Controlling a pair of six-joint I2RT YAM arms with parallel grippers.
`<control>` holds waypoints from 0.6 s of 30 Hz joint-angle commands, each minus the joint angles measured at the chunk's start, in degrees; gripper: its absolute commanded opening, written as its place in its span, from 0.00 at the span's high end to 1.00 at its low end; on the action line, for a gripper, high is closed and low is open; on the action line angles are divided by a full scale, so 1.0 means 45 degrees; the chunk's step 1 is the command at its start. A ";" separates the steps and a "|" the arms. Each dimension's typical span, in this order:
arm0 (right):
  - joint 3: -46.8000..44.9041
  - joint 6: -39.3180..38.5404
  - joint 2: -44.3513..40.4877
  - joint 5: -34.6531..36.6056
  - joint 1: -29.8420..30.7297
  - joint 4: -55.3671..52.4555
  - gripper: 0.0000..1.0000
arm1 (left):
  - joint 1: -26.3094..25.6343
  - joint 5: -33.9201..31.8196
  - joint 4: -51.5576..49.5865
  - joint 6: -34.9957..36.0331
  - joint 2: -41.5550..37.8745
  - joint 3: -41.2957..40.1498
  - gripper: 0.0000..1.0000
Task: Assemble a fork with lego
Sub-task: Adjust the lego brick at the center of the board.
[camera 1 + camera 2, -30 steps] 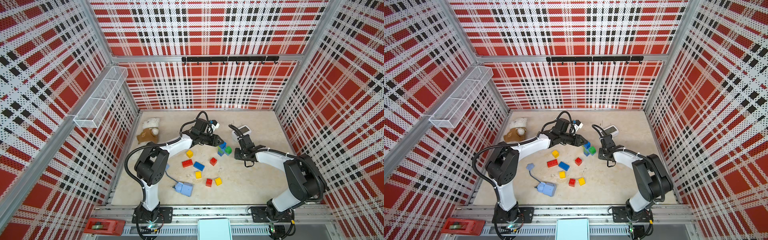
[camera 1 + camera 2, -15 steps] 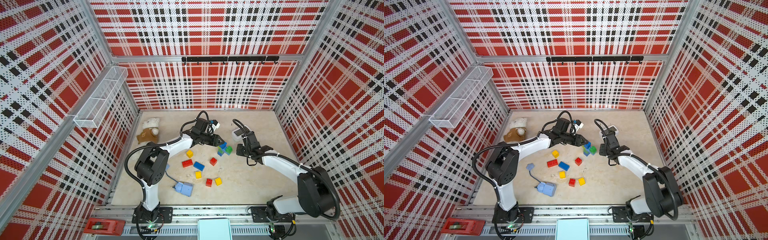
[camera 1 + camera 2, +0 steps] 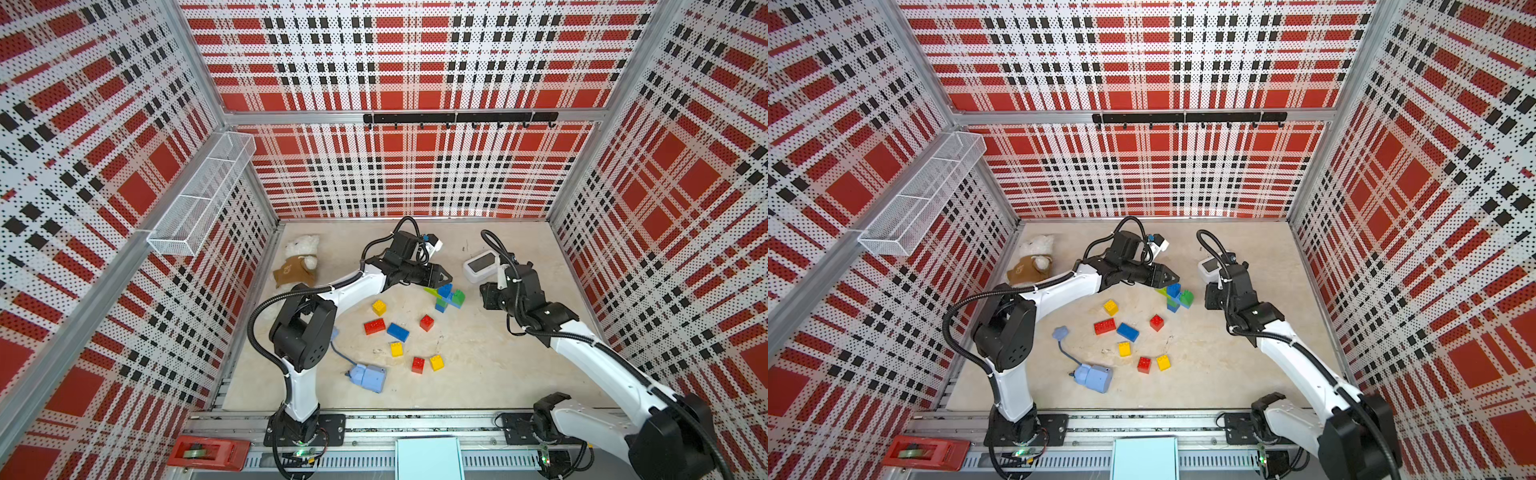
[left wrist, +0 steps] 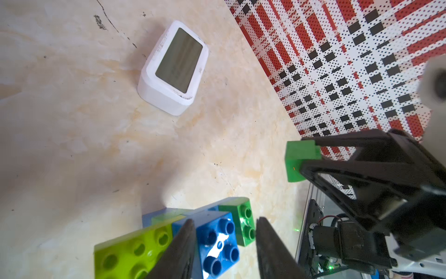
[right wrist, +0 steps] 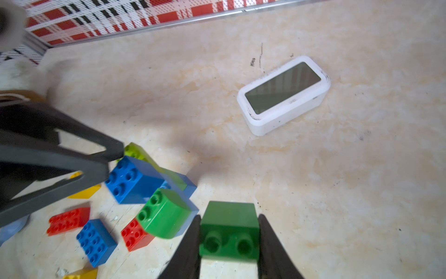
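Right wrist view: pinches a dark green brick firmly in the right claw, off the worktop, near the lego cluster. Straddles its blue brick with the left claw parted, loose. Risks shoving the unbraced cluster aside or seating studs askew.
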 commanded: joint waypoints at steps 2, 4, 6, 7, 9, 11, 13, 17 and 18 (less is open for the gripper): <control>0.0026 -0.2579 -0.0579 -0.4054 0.0029 0.0714 1.00 | 0.0317 -0.0789 -0.0796 -0.0022 -0.0015 0.0906 0.55; 0.0244 -0.3174 -0.0449 -0.5582 0.0104 0.0518 1.00 | 0.0338 -0.1248 -0.1774 0.0227 0.0335 0.1560 0.57; 0.0571 -0.3670 -0.0171 -0.6141 0.0495 0.0046 1.00 | 0.0348 -0.1630 -0.2712 0.0451 0.0816 0.2290 0.58; 0.0763 -0.3908 0.0039 -0.6196 0.0738 -0.0285 1.00 | 0.0354 -0.1759 -0.3115 0.0502 0.1070 0.2645 0.59; 0.1090 -0.4238 0.0634 -0.6127 0.1242 -0.0853 1.00 | 0.0353 -0.1961 -0.3918 0.0607 0.1626 0.3363 0.61; 0.1188 -0.4343 0.1272 -0.5955 0.1592 -0.1133 1.00 | 0.0333 -0.2143 -0.4407 0.0615 0.2015 0.3852 0.62; 0.1090 -0.4159 0.1743 -0.5641 0.1732 -0.1024 1.00 | 0.0339 -0.2257 -0.4945 0.0647 0.2453 0.4395 0.62; 0.0663 -0.3516 0.2379 -0.4892 0.1736 -0.0447 1.00 | 0.0336 -0.2296 -0.5832 0.0679 0.3212 0.5291 0.62; 0.0623 -0.3290 0.2480 -0.4539 0.1741 -0.0373 1.00 | 0.0318 -0.2301 -0.5952 0.0687 0.3334 0.5398 0.62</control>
